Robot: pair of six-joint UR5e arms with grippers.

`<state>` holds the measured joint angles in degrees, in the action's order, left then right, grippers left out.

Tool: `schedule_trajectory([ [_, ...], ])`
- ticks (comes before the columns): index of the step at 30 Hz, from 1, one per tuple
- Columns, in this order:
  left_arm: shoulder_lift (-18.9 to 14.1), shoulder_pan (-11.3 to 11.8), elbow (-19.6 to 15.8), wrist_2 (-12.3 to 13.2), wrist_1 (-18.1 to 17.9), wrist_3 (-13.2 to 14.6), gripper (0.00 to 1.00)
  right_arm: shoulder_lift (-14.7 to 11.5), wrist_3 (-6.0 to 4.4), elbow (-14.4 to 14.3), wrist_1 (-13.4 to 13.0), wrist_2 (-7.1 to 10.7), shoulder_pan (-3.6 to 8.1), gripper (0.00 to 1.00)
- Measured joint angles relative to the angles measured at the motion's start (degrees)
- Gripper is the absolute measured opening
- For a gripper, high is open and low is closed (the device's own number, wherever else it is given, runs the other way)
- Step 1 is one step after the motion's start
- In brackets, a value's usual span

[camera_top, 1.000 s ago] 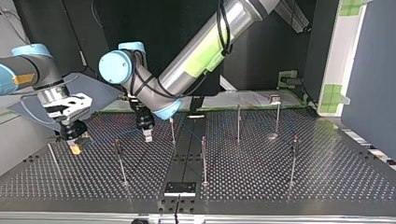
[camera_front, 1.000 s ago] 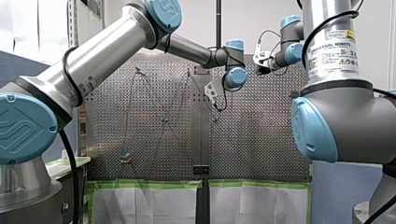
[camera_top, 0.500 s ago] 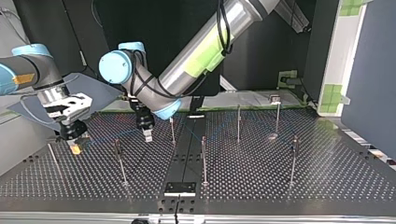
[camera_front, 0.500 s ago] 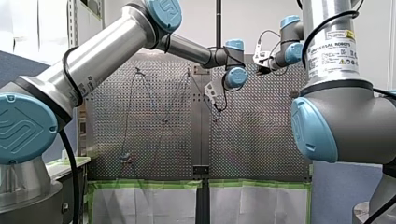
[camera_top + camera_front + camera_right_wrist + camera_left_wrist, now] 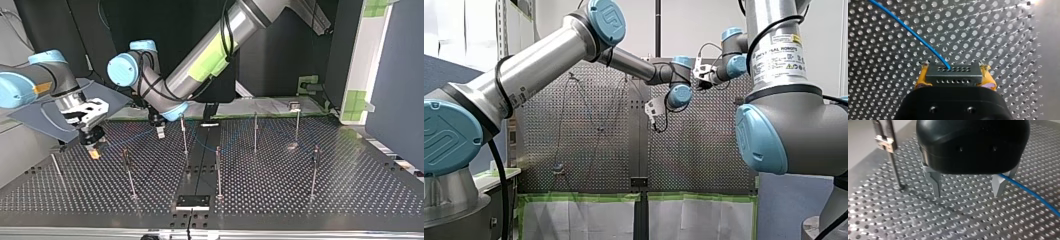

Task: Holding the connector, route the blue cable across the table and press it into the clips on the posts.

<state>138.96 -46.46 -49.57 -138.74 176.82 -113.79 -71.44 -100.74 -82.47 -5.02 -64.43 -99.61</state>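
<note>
My right hand (image 5: pixel 954 67) has its yellow pads clamped on the grey connector (image 5: pixel 953 76). The blue cable (image 5: pixel 913 33) leaves it ahead, over the table (image 5: pixel 960 220). Farther on, my left hand (image 5: pixel 967 194) hangs empty with its metal fingers wide apart, the cable just beside one finger. I'd hold gentle tension, centre the cable between those fingers, then press it into the clip (image 5: pixel 885 141) on the post (image 5: pixel 894 167) beyond.

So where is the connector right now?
The connector is clamped in my right gripper, at the top view's left, low over the table, with the blue cable running out of it.
</note>
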Motion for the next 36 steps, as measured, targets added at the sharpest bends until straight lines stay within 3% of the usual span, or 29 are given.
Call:
schedule_trajectory([
  [36, 0.2, 0.0, 0.0, 0.0, 0.7, 0.0, 1.0, 0.2, 0.01, 0.0, 0.0, 0.0, -0.02, 0.0],
])
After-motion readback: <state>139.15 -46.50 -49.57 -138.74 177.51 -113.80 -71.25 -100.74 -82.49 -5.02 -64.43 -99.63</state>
